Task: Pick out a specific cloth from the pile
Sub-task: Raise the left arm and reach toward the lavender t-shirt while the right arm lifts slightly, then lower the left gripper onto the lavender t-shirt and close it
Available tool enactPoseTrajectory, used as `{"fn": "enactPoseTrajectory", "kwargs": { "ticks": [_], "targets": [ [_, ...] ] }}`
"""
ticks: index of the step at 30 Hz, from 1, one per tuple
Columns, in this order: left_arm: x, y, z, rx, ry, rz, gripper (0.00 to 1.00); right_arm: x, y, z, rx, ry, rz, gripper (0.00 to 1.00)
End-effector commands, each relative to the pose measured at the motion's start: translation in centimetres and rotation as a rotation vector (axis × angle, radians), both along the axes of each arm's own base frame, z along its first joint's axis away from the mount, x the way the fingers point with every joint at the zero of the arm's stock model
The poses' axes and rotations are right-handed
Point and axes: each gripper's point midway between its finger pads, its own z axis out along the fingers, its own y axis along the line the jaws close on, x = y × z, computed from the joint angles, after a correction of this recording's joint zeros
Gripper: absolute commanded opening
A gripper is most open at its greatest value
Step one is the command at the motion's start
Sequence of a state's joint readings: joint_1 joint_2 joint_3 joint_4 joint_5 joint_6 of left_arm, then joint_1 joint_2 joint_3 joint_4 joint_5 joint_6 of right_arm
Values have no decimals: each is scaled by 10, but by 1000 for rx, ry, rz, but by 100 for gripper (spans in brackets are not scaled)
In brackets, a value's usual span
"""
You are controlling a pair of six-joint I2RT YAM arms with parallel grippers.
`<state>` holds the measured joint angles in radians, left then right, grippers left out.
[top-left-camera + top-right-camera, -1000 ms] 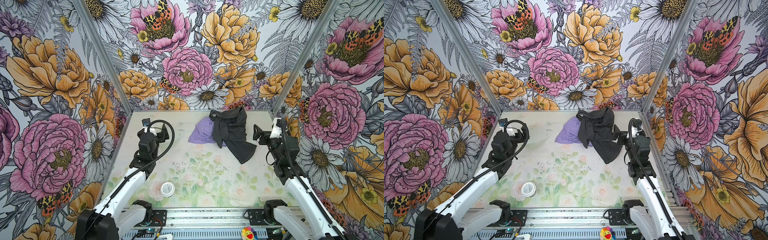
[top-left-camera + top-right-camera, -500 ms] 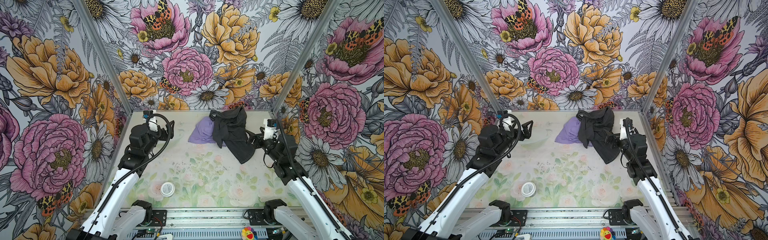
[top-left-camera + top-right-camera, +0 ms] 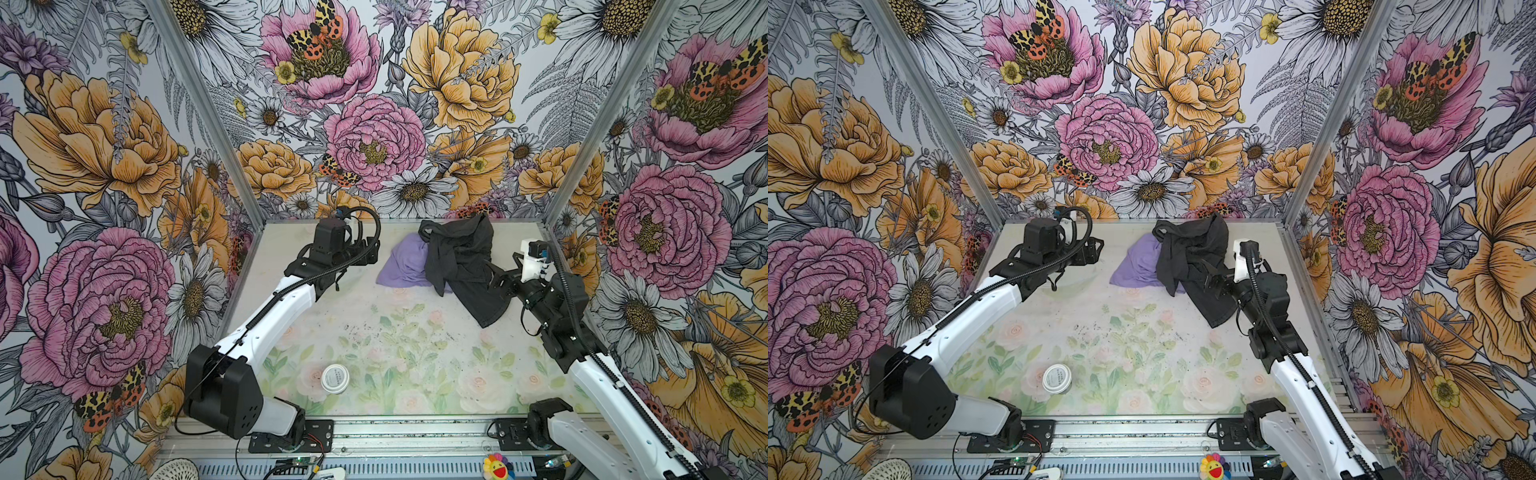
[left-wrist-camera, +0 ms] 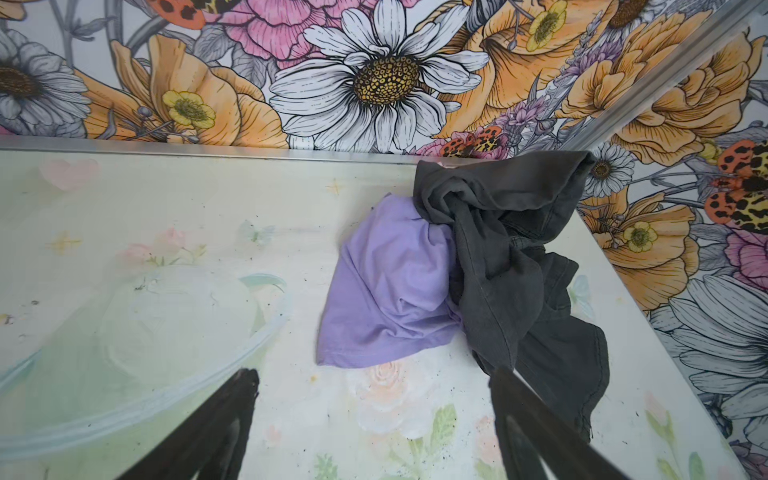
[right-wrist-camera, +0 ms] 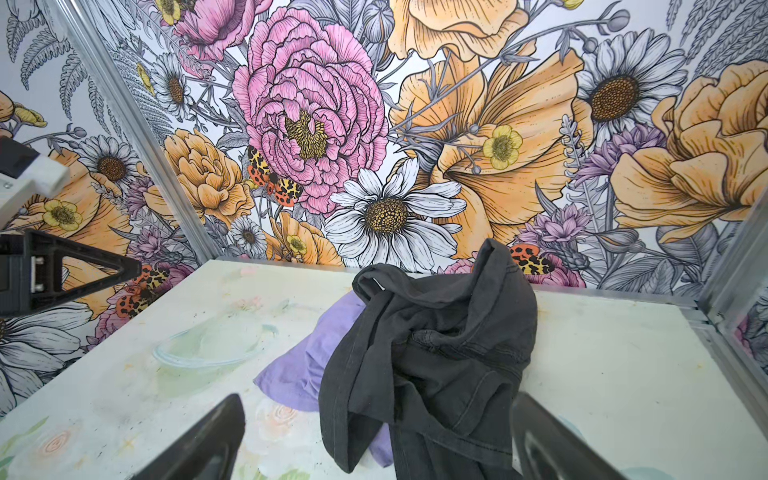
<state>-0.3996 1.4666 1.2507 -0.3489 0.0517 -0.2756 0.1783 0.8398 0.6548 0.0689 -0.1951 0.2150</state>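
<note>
- The cloth, smooth soft lavender, lies crumpled at the back of the table, half under a wrinkled charcoal cloth.
- The left gripper is wide open and empty, near the cloth.
- The right gripper is wide open and empty, over the charcoal cloth.

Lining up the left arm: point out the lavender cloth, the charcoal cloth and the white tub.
lavender cloth (image 4: pixel 386 291): left wrist view, its smooth exposed middle.
charcoal cloth (image 4: pixel 498 257): left wrist view, its bunched centre folds.
white tub (image 3: pixel 335 377): a top view, its round lid.
</note>
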Motion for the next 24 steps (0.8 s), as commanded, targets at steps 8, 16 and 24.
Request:
{"fn": "enactPoseTrajectory", "kwargs": {
  "ticks": [8,16,24],
  "targets": [
    [50,-55,-42,27,91,-24,75,-2,-4,2,47,-67,-31,99],
    [77,-76,-93,45,173,-9,68,-7,-7,2,68,-74,-43,99],
    [92,-88,-119,28,219,3,60,-8,-8,0,84,-68,-50,99]
  ]
}}
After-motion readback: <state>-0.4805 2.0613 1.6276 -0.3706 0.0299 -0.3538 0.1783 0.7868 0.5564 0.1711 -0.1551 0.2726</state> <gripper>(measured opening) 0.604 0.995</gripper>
